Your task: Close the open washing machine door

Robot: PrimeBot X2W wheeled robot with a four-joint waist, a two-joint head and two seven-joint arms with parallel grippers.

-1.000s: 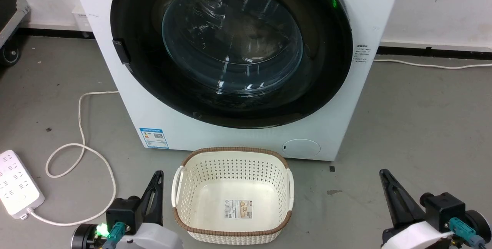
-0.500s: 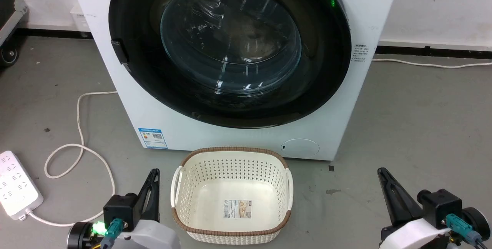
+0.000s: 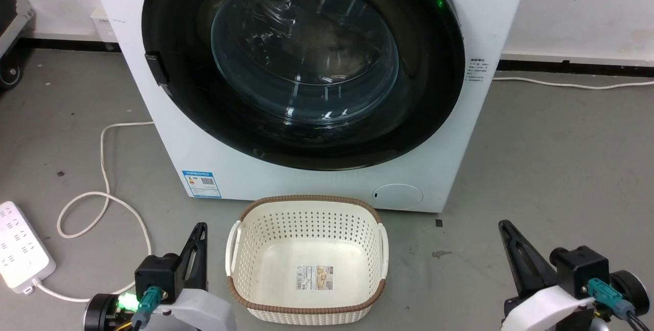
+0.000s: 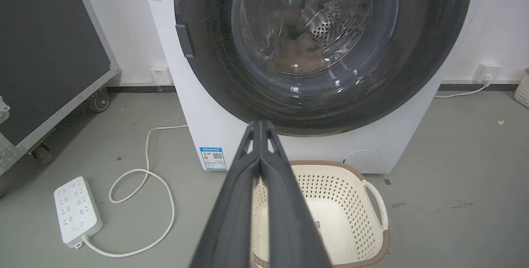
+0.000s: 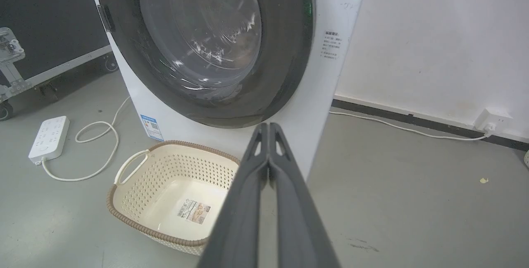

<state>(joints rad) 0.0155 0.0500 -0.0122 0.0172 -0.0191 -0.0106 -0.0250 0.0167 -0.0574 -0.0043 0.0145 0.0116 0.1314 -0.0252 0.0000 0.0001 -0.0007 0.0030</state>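
The white washing machine (image 3: 286, 188) stands straight ahead against the wall. Its washing machine door (image 3: 306, 55), a glossy black ring around a bulging glass bowl, lies flat against the machine's front, and a small black catch (image 3: 156, 68) sits on the ring's left edge. My left gripper (image 3: 202, 226) is shut and empty low on the left, beside the basket and well short of the door. My right gripper (image 3: 503, 223) is shut and empty over the bare floor at the lower right. In the wrist views, the left gripper (image 4: 260, 122) and the right gripper (image 5: 268, 124) both point at the door's lower rim.
A cream perforated basket (image 3: 311, 199) sits on the floor just in front of the machine, between my arms. A white power strip (image 3: 20, 249) and its looping cable (image 3: 102, 167) lie to the left. A black wheeled case (image 4: 41, 53) stands further left. Another cable (image 5: 392, 125) runs along the right wall.
The whole head view has shifted slightly left, so the camera moved. Both grippers stay shut and low; the left one has drifted a little to the left. The door has not moved.
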